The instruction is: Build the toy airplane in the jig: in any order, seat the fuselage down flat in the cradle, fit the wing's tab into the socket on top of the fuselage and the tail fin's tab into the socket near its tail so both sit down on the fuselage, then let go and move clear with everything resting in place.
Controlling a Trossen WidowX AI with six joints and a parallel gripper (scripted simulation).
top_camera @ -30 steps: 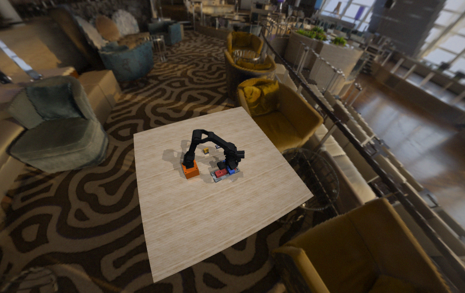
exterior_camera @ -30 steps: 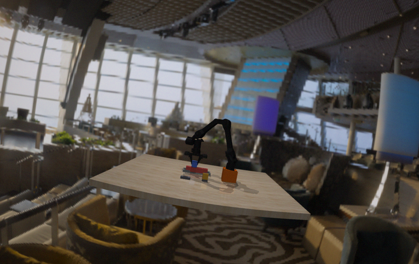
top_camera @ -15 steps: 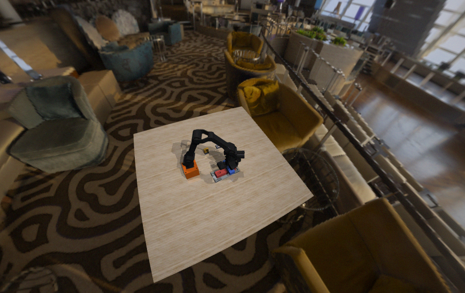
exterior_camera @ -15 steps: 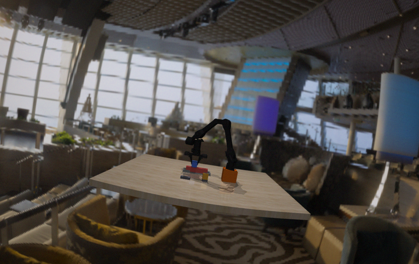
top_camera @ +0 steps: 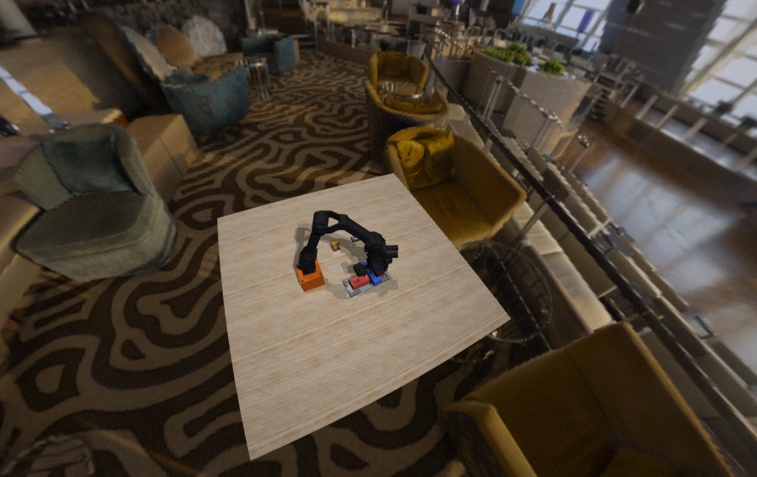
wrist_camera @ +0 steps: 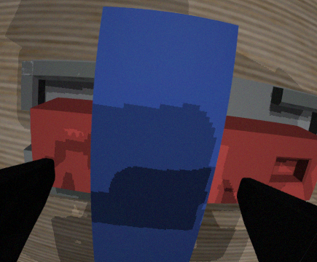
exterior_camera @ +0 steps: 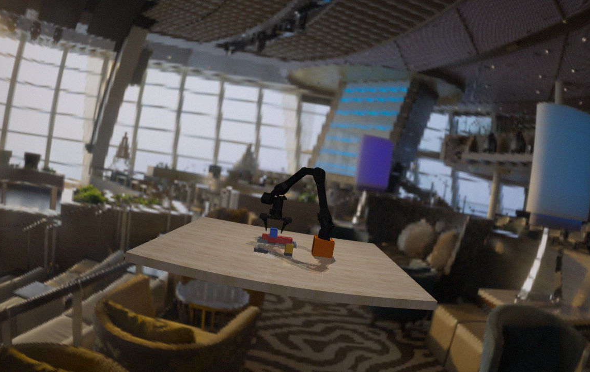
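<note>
Wrist view, left to right. My left fingertip (wrist_camera: 17,199) is dark and wedge-shaped, well off the wing. The red fuselage (wrist_camera: 61,145) lies in the grey jig (wrist_camera: 56,70), looks flat in the cradle, with the jig rim showing behind it. The blue wing (wrist_camera: 163,116) crosses the fuselage at mid-length, over where the top socket would be; I can't see the tab or socket, so whether it's fully down is unknown. Further right is the open tail socket (wrist_camera: 294,167) near the fuselage's right end, nothing in it. My right fingertip is also off the wing.

My hand (wrist_camera: 143,201) is released, jaws spread wide, nothing held, straddling the wing just above it.

Exterior view: the yellow tail fin (exterior_camera: 289,249) stands on the surface (exterior_camera: 195,259) nearer the camera than the jig, next to the orange arm base (exterior_camera: 322,247).

Risks, as I judge them:
- If I pull away sideways rather than straight up, a fingertip clips the wing edge and levers the tab out.
- If the tab is only partly in, the wing may sit tilted and later fail the check.
- Reaching for the tail fin, my arm sweeps low past the jig and could knock the wing.
- The tail socket is close to the wing, so my open fingers could bump the wing on insertion.
</note>
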